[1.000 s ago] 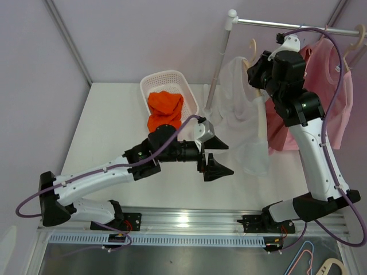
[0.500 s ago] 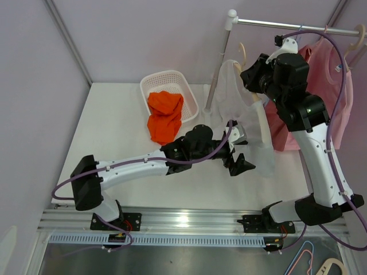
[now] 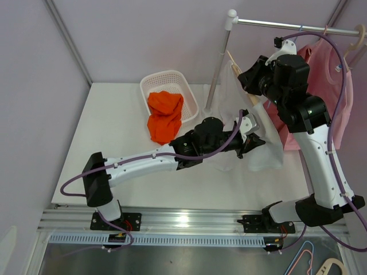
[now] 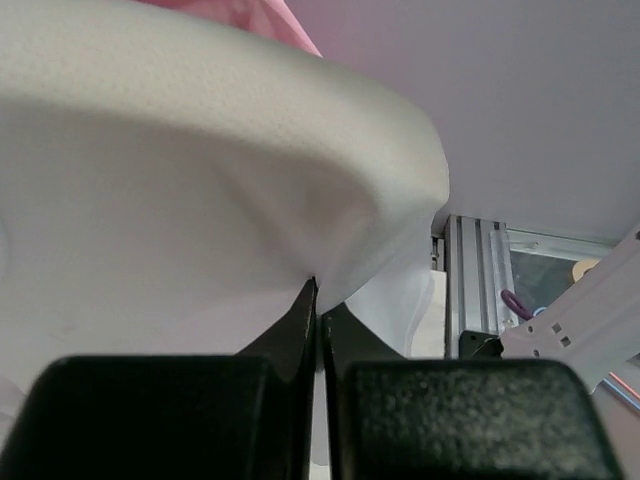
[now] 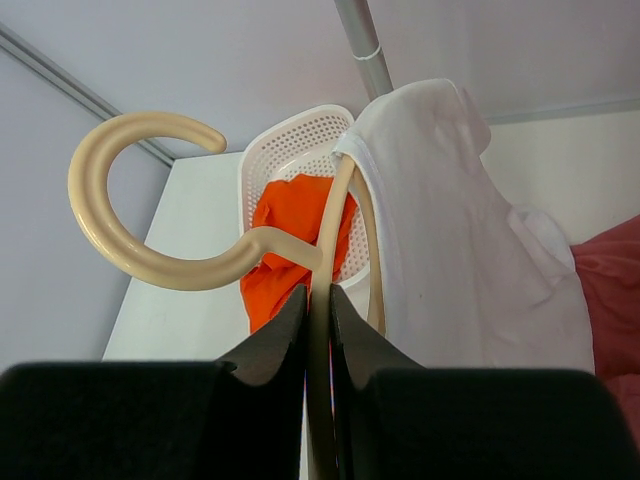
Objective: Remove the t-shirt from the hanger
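A white t-shirt (image 3: 265,153) hangs from a cream hanger (image 3: 232,61) in front of the rack. In the right wrist view, the t-shirt (image 5: 460,250) is draped over one arm of the hanger (image 5: 130,205), whose hook hangs free. My right gripper (image 5: 320,295) is shut on the hanger's neck; from above it (image 3: 245,78) is just below the hook. My left gripper (image 3: 254,140) is shut on a fold of the t-shirt (image 4: 200,190) low down, with the cloth pinched between the fingertips (image 4: 305,300).
A white basket (image 3: 150,85) at the back of the table holds an orange cloth (image 3: 165,112) that spills over its front rim. The metal rail (image 3: 275,23) and its pole (image 3: 220,63) stand behind. A pink shirt (image 3: 330,74) hangs at the right.
My left arm has swung right from mid-table to the t-shirt, and its open jaws have shut on the cloth. The right gripper has carried the hanger a little up and left.
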`<state>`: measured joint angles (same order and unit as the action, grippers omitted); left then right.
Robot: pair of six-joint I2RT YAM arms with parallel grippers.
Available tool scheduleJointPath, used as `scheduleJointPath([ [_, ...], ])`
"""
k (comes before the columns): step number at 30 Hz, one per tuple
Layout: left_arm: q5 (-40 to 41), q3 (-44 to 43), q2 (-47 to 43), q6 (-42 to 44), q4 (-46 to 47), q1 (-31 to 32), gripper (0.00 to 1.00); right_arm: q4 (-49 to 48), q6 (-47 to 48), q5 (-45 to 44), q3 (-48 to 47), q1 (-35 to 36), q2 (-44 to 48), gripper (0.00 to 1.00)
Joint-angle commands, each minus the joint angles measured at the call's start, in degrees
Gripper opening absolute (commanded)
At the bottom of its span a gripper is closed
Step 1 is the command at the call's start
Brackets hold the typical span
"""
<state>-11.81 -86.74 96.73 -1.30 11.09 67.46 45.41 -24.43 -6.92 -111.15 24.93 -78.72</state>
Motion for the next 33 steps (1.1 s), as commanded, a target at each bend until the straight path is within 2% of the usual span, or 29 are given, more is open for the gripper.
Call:
scheduleJointPath([
  [1, 2.0, -0.4, -1.0, 0.8, 0.0, 1.0, 0.01, -2.9, -1.1, 1.2, -1.6, 0.3, 1.6, 0.0],
  [8, 4.2, 6.8, -5.9, 1.2, 0.5, 3.3, 0.01, -4.6, -1.5, 0.7, -1.5, 0.4, 1.0, 0.0],
  [18, 3.0, 21.4, -18.4, 4.0, 3.7, 8.7, 0.01, -7.2, -3.7, 0.6, -2.1, -0.8, -0.3, 0.0],
  [21, -1.1, 23.6, -20.2, 4.2, 3.9, 11.3, 0.01, -8.3, -4.8, 1.2, -2.1, -1.4, -0.8, 0.0],
  [25, -3.8, 25.3, -19.8, 6.1, 3.9, 18.3, 0.01, -9.0, -5.9, 2.6, -2.1, -2.2, -1.7, 0.0],
  [30, -17.8, 25.7, -15.0, 4.6, 3.8, 23.1, 0.01, -9.3, -6.4, 3.9, -1.9, -3.3, -1.7, 0.0],
  [33, -18.3, 24.5, -11.5, 3.6, 2.9, 24.2, 0.01, -8.9, -7.2, 5.8, -2.0, -3.7, -1.6, 0.0],
])
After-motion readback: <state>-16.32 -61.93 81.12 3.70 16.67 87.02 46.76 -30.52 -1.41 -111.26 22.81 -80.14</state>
